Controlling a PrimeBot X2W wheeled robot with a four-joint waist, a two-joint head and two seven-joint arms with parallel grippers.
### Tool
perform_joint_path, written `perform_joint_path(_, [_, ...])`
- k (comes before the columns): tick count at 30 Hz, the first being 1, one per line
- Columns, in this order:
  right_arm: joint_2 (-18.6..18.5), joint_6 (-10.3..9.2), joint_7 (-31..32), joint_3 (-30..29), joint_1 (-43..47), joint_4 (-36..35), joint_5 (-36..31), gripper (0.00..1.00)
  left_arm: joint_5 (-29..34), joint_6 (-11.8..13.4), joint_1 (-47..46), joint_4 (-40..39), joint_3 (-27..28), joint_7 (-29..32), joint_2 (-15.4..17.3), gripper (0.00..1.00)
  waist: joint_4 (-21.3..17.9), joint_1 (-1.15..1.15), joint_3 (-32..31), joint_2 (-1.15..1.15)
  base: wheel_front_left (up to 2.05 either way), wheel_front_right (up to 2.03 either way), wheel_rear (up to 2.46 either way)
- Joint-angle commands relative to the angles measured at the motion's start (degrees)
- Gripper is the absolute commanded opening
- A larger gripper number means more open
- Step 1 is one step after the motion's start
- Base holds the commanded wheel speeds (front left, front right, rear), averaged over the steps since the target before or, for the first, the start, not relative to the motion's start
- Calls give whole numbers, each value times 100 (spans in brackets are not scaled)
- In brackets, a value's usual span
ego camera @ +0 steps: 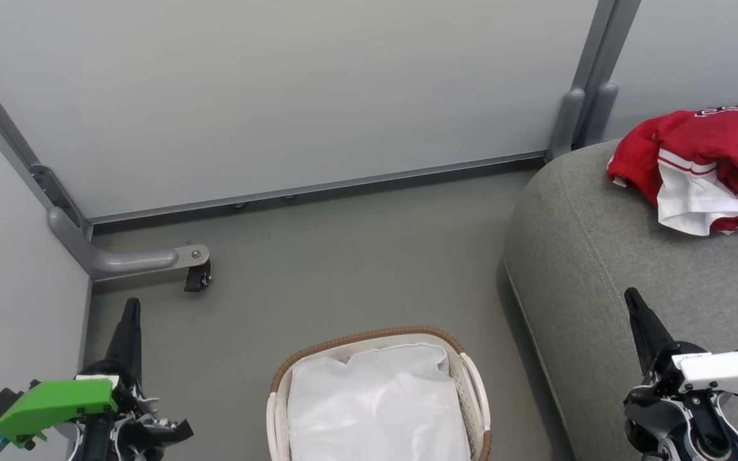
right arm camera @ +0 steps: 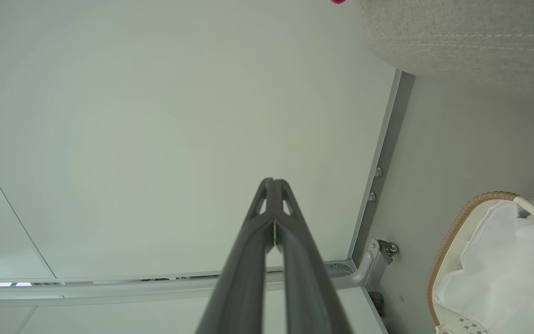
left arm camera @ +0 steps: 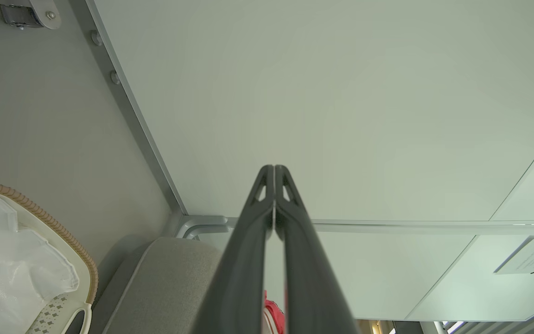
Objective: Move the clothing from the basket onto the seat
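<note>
Red clothing [ego camera: 715,137] is lying heaped on the grey seat [ego camera: 587,269], while the basket [ego camera: 369,336] is sitting on the floor, lined with a white sheet [ego camera: 375,403]. The left gripper [ego camera: 131,306] and right gripper [ego camera: 631,298] are hovering either side (fingers pressed together, empty).

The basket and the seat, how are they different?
The basket is white plastic with holes and a brown woven rim; the seat is grey fabric. The basket is small; the seat is much bigger. The basket holds a white sheet; the seat carries the red clothing. Both have rounded edges.
</note>
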Motion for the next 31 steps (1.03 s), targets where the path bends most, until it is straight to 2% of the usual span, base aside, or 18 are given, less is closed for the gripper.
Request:
perform_joint_path(1, [-32, 2, 18, -11, -48, -18, 18, 0, -18, -31, -55, -10, 10, 25, 40, 0, 0, 0, 0, 0, 0, 0, 0])
perform_joint_path(31, [-32, 2, 17, -11, -48, -18, 19, 0, -18, -30, -55, -11, 10, 25, 40, 0, 0, 0, 0, 0, 0, 0, 0])
